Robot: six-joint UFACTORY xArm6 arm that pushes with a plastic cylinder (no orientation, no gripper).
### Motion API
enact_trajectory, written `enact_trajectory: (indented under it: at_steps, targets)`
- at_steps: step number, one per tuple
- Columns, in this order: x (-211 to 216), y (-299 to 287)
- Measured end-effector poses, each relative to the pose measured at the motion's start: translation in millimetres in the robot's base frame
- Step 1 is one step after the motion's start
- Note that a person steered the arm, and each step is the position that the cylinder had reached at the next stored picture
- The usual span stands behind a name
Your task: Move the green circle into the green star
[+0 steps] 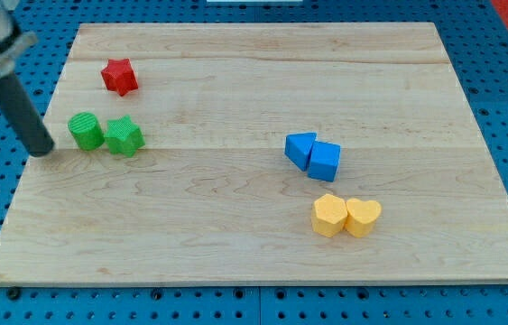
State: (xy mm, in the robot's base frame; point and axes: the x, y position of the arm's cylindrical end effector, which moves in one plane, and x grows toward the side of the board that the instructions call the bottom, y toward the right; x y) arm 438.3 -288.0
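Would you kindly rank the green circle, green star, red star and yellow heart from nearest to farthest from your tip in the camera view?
From my tip:
1. Green circle block, just right.
2. Green star block, right of the circle.
3. Red star block, above right.
4. Yellow heart block, far lower right.

Rod's upper end cut off at view's top-left corner, its mount blurred. Desk (235, 262) bottom corners run v. close to the frame edge; left one fully in view. Yellow pair (346, 217): exact shapes hard to tell.

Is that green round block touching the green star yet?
Touching, it seems: the camera view shows no board between the green circle and green star.
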Motion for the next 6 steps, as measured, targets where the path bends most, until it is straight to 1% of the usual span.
enact_trajectory:
  at_steps: [1, 2, 3, 4, 5, 6]
  targets:
    - [-20.4, 62.7]
    - [-7.4, 136.0]
    - [19.8, 66.1]
    - [108.0, 69.0]
    - [137.8, 79.4]
    - [137.8, 79.0]
